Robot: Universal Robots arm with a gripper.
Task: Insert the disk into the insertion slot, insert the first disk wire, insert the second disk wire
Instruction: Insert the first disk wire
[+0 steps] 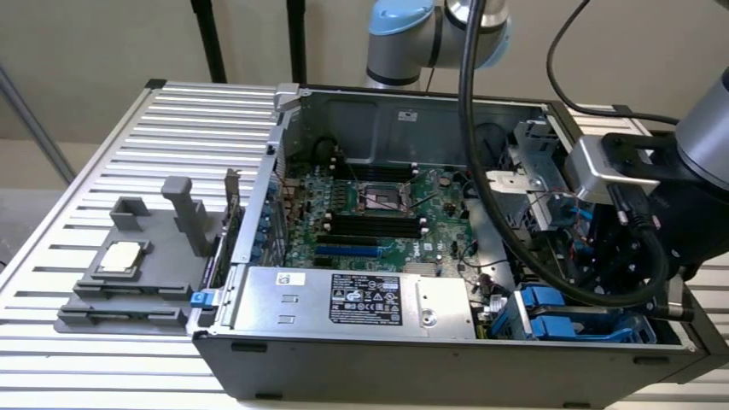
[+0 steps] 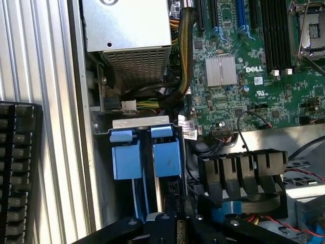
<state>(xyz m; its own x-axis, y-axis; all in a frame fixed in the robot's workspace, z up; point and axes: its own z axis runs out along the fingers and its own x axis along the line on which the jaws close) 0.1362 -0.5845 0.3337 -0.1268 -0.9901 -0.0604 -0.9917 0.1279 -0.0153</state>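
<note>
Slatted metal table [image 1: 102, 137], open computer case [image 1: 456, 367], claw [image 2: 177, 226] near insertion slot [image 2: 147, 155], claw's state unclear

Silver arm [image 1: 393, 53] with pale-blue joint cap [image 1: 401, 13] and thick black cables [image 1: 467, 128]

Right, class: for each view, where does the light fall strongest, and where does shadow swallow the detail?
Exterior view: the ribbed table is brightly lit, while the insertion slot sits in shadow under the arm. Wrist view: glare washes the power-supply box pale; the gap between the blue latch tabs goes dark.
</note>
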